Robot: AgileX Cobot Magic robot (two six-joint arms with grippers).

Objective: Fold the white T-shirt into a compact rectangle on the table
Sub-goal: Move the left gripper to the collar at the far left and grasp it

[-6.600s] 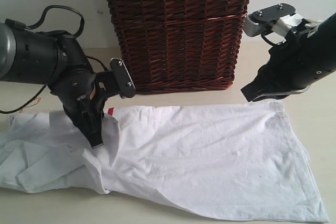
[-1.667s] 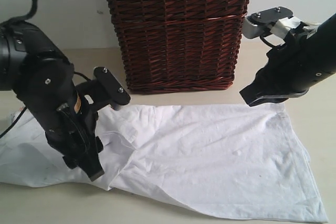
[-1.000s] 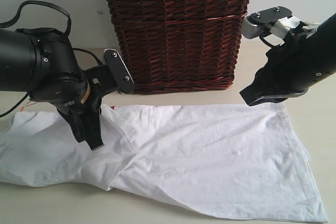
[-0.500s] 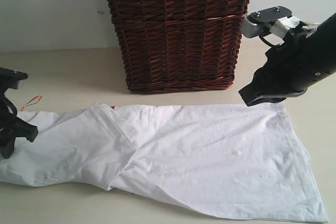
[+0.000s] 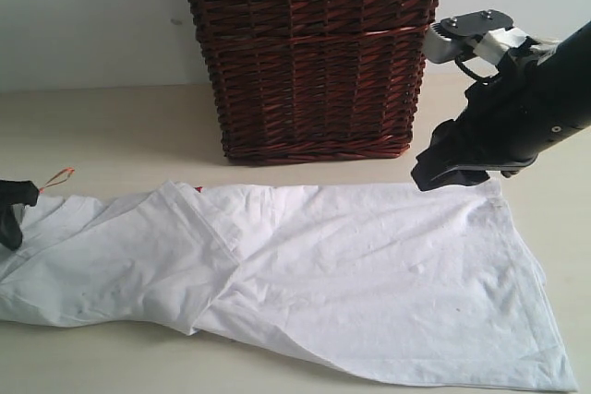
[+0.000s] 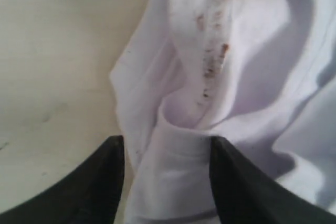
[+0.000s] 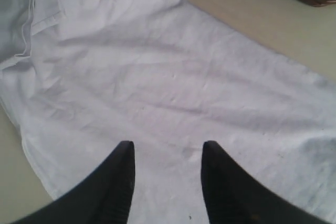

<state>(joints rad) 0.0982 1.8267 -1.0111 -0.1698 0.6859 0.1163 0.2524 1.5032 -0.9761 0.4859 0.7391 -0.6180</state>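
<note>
Axis of white T-shirt (image 5: pixel 369 274) runs left-right; left hand (image 6: pixel 164 148) astride collar end (image 6: pixel 210 51), right hand (image 7: pixel 167 150) over body, both spread, gripping nothing.

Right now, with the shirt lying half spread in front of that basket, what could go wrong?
1. The white T-shirt is bunched between the fingers of the open left gripper. Closing there could pinch several layers and leave a lumpy fold.
2. The right gripper hangs open over the shirt's flat body. A lift there might knock the basket.
</note>
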